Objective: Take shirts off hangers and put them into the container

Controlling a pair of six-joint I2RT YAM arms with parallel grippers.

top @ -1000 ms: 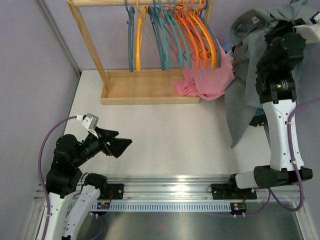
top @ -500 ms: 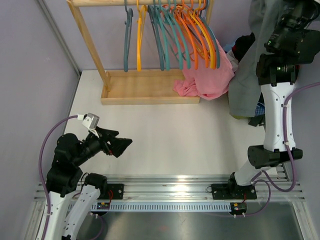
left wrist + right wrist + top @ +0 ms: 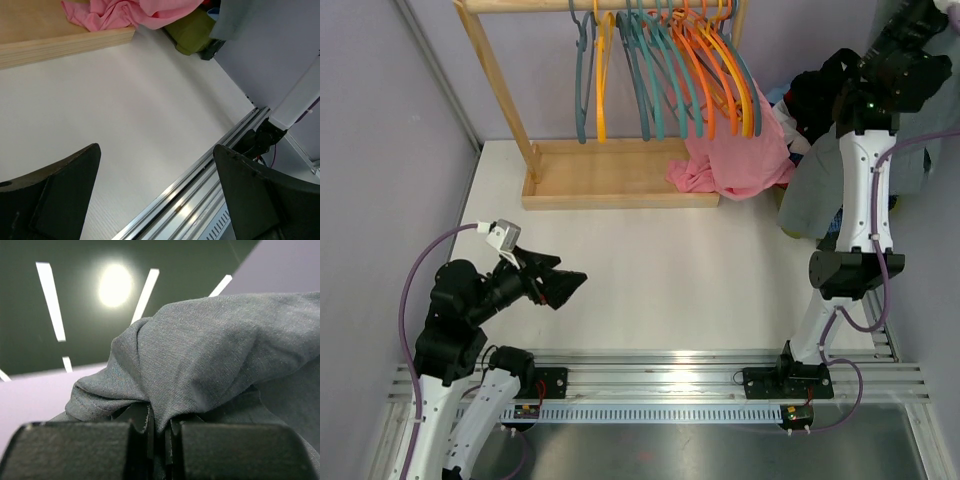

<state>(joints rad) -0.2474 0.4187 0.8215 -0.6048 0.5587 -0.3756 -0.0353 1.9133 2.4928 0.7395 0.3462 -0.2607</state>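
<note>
My right gripper (image 3: 160, 422) is shut on a fold of the grey shirt (image 3: 210, 350), held high at the back right. In the top view the grey shirt (image 3: 807, 195) hangs down beside the raised right arm. A black shirt (image 3: 815, 100) is bunched just behind it. The yellow-green container (image 3: 192, 37) shows partly in the left wrist view, under the grey cloth. Teal and orange hangers (image 3: 665, 70) hang bare on the rack's rail. My left gripper (image 3: 565, 288) hovers open over the near left of the table, nothing between its fingers (image 3: 75, 175).
The wooden rack's shallow tray (image 3: 610, 188) stands at the back, with a pink garment (image 3: 735, 150) draped over its right end. A metal rail (image 3: 660, 375) runs along the near edge. A purple wall closes off the left side.
My right arm has swung up and to the right with the grey shirt, lifting it off the heap and uncovering the black shirt. The left arm has barely moved.
</note>
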